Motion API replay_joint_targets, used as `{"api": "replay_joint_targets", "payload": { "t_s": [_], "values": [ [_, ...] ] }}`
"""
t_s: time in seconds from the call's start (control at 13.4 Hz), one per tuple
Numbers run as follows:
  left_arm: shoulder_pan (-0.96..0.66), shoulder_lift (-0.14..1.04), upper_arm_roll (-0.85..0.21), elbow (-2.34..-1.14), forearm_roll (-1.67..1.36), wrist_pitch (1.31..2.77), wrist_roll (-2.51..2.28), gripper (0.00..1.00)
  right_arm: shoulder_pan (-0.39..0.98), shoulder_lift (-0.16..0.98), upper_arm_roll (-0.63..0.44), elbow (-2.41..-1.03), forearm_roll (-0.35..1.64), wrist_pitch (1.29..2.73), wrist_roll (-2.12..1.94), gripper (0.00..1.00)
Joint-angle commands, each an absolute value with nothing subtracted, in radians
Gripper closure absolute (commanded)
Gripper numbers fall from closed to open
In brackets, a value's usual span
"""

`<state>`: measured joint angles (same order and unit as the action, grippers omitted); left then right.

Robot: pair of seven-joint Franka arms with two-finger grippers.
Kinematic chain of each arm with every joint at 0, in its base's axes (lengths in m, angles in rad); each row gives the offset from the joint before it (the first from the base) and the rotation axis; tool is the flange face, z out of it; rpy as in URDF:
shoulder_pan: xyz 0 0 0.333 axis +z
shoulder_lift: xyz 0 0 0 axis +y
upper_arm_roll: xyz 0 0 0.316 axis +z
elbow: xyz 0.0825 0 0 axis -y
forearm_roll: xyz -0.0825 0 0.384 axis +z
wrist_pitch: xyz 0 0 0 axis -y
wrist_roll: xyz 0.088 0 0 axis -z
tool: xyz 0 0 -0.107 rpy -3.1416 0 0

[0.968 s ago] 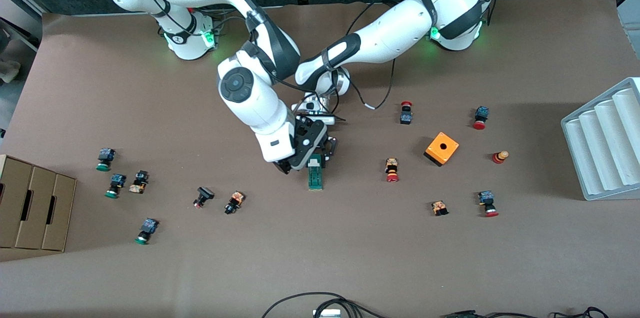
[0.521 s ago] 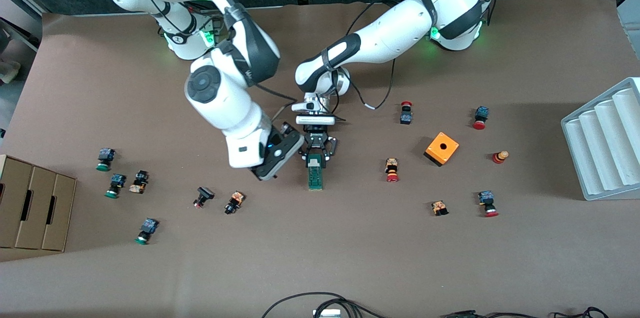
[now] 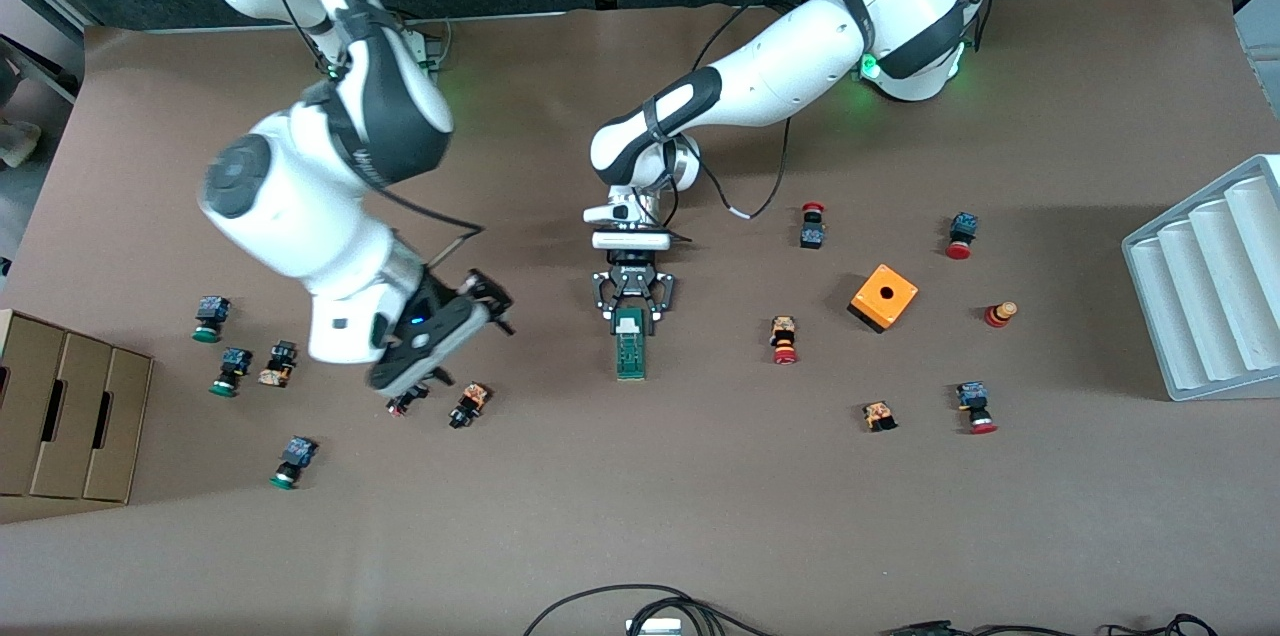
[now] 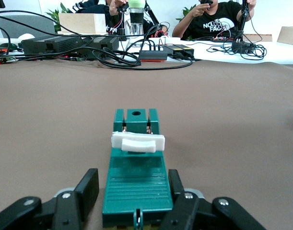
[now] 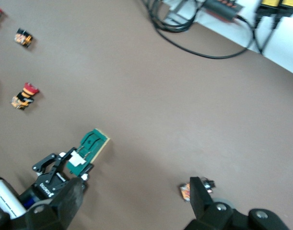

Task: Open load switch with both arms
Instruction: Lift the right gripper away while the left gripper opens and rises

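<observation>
Right tool (image 3: 455,341) has pulled off the load switch (image 3: 630,348) toward the frame's lower left, over the small push buttons (image 3: 468,404); jaws wide open, empty. Switch lies flat mid-frame on the bench (image 3: 700,516), white end piece toward the bases. Left tool (image 3: 632,308) straddles that end, fingers (image 4: 88,184) partly open, flanking the body; contact unclear. Looks light, rigid, smooth plastic: grip the long sides, lever on the white piece.
</observation>
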<state>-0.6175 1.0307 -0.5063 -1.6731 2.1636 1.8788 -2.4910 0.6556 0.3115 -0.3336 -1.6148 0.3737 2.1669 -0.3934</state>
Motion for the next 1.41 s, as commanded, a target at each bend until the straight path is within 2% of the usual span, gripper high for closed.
{"api": "replay_joint_targets", "payload": {
  "t_s": [0.0, 0.07, 0.15, 0.6, 0.89, 1.19, 1.34],
  "values": [
    [-0.632, 0.983, -0.502, -1.713, 2.085, 1.876, -2.502, 0.15, 0.630, 0.282, -0.327, -1.618, 0.357, 2.126, -0.248, 0.01],
    [-0.634, 0.970, -0.503, -1.718, 2.062, 1.878, -2.500, 0.06, 0.630, 0.281, -0.327, -1.615, 0.356, 2.126, -0.207, 0.00],
    [-0.634, 0.954, -0.506, -1.727, 2.042, 1.879, -2.500, 0.02, 0.627, 0.278, -0.328, -1.615, 0.356, 2.122, -0.177, 0.00],
    [-0.637, 0.847, -0.564, -1.782, 1.870, 1.888, -2.488, 0.01, 0.456, 0.242, -0.328, -1.617, 0.339, 1.979, -0.166, 0.00],
    [-0.629, 0.738, -0.617, -1.792, 1.627, 1.904, -2.361, 0.01, 0.344, 0.221, -0.328, -1.617, 0.322, 1.908, -0.164, 0.00],
    [-0.603, 0.576, -0.632, -1.793, 1.346, 1.959, -2.128, 0.01, 0.298, 0.192, -0.327, -1.615, 0.065, 1.872, -0.172, 0.01],
    [-0.563, 0.504, -0.653, -1.793, 1.238, 1.959, -2.021, 0.01, 0.261, 0.181, -0.321, -1.618, 0.028, 1.873, -0.176, 0.00]
  ]
}}
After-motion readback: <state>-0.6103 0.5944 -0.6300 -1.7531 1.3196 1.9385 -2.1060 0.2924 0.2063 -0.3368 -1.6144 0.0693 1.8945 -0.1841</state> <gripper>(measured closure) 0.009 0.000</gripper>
